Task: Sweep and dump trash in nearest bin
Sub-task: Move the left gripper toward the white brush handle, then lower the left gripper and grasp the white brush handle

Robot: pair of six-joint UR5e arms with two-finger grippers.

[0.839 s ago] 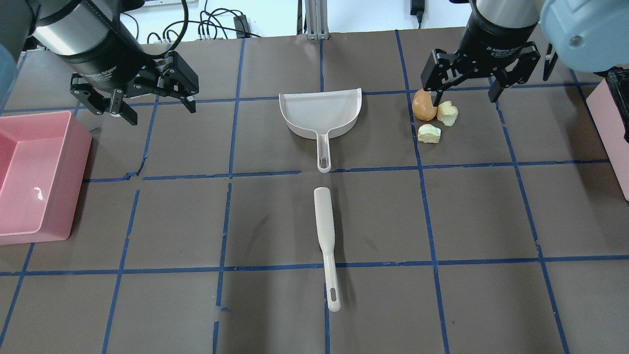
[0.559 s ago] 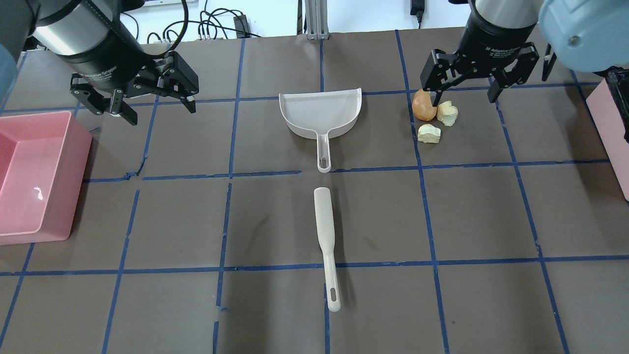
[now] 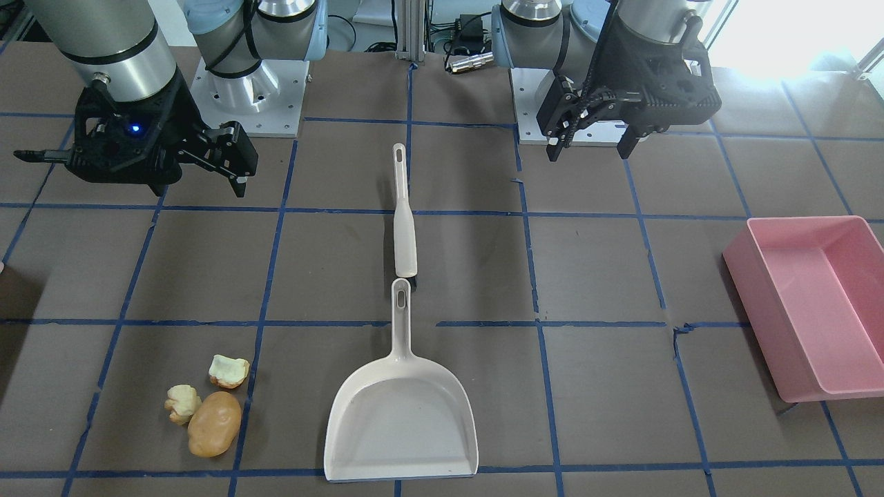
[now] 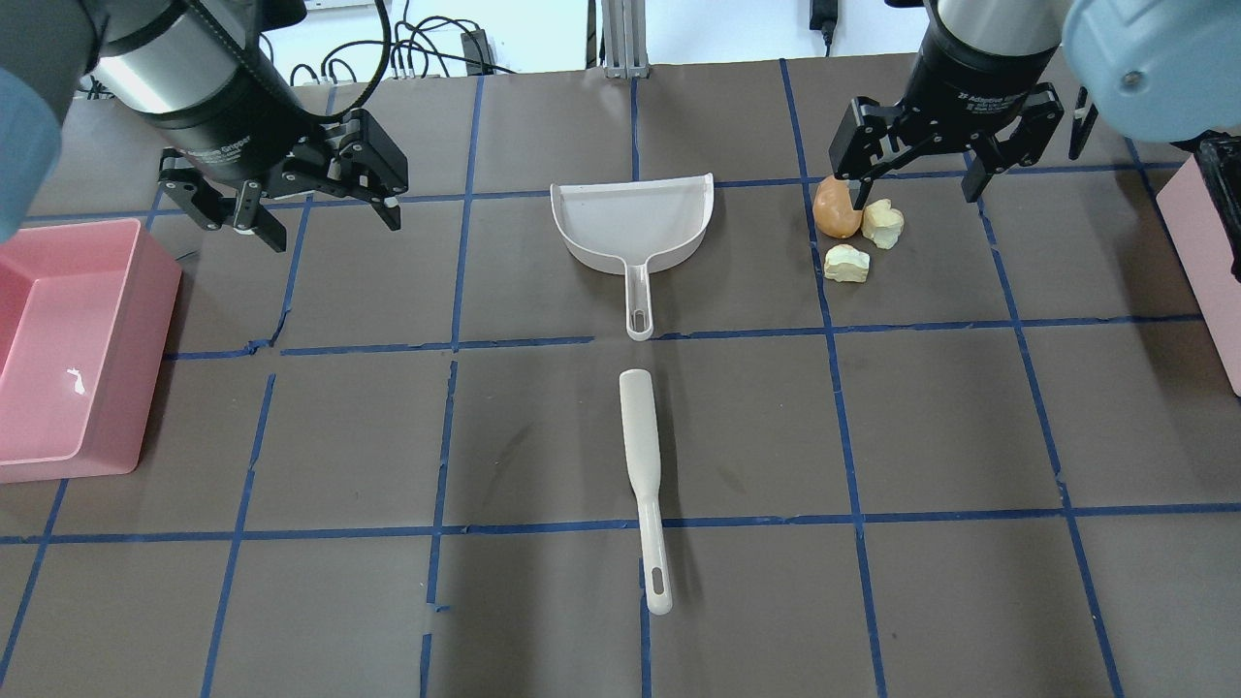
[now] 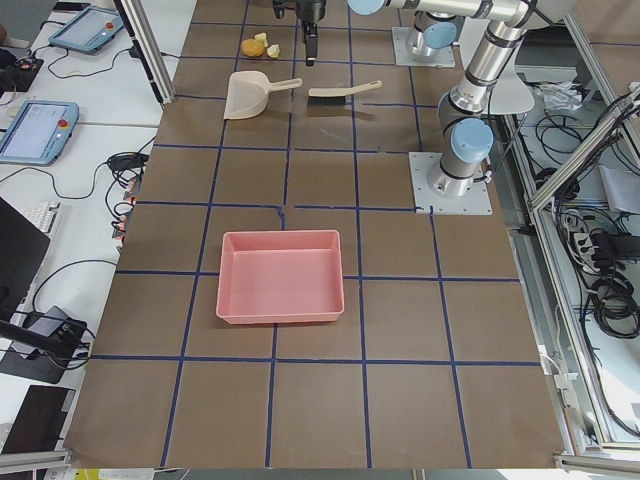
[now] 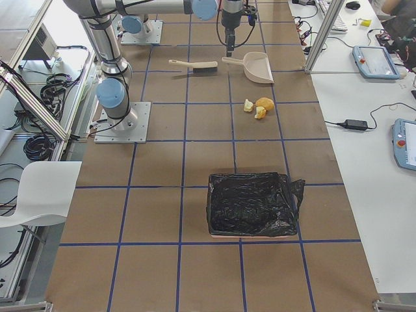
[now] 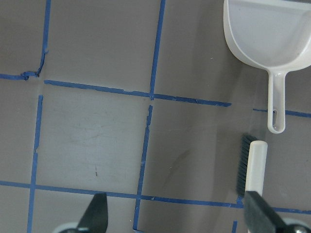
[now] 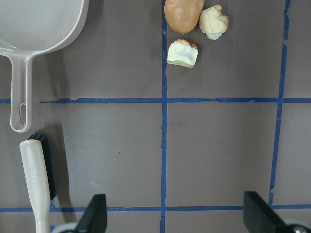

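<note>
At three o'clock from the dustpan, overhead view, your trash lies loose on the bench: three lumps, judged light, the rounded one apt to roll. Grip the stiff brush by its slim handle. Left gripper and right gripper fingers: spread wide, empty.

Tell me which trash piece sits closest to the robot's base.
The lone pale chunk; the potato-shaped piece and the other pale chunk sit side by side farther out.
</note>
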